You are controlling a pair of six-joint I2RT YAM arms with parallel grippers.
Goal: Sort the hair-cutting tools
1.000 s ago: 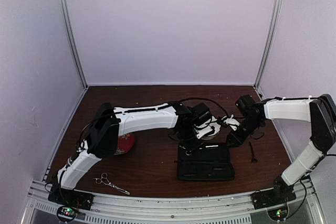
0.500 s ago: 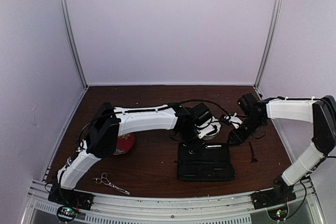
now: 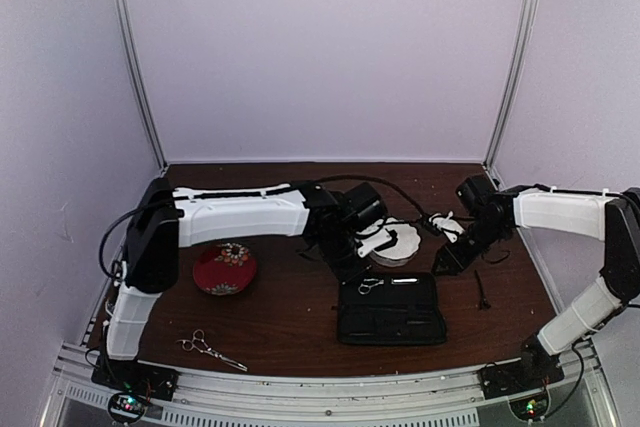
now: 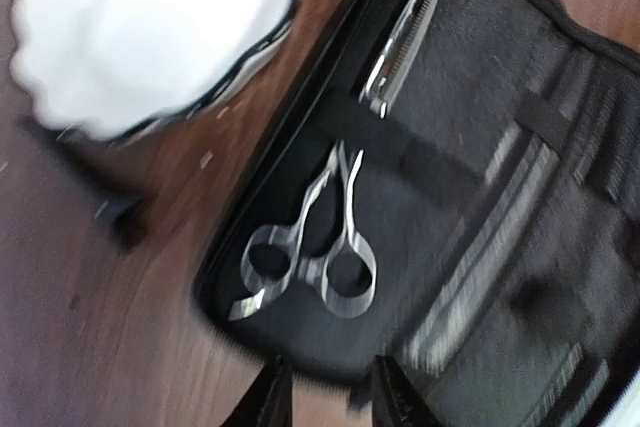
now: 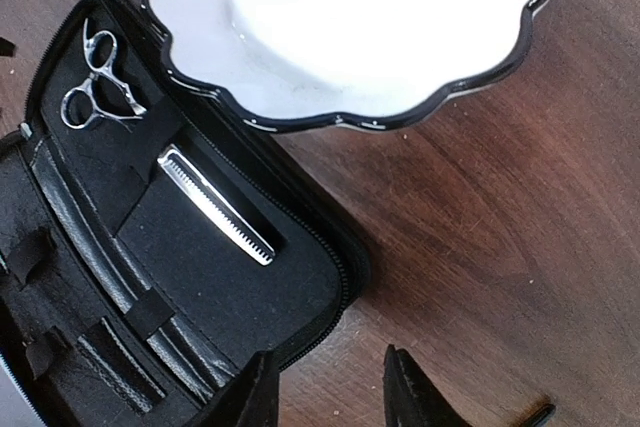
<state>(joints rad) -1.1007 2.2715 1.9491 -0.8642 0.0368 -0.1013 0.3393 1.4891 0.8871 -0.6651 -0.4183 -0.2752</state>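
One pair of silver scissors (image 4: 315,247) lies in the far-left corner of the open black case (image 4: 480,147), also seen from above as scissors (image 3: 370,285). My left gripper (image 4: 330,402) hovers just off that corner, open, with nothing between its fingers. A silver toothed blade (image 5: 215,205) sits tucked in the case lid pocket. My right gripper (image 5: 330,397) is open and empty over bare wood by the case's right corner (image 5: 330,287). A second pair of scissors (image 3: 210,349) lies at the front left of the table. A thin black clip (image 3: 481,292) lies right of the case.
A white scalloped plate (image 3: 397,242) stands just behind the case, between the two grippers. A red flowered plate (image 3: 224,267) sits to the left. Cables loop over the table behind the white plate. Metal rails frame the table's sides and front.
My left gripper has opened and let the scissors go into the case, then drawn back to the left. The left arm has swung off the red plate. The right arm hardly moved.
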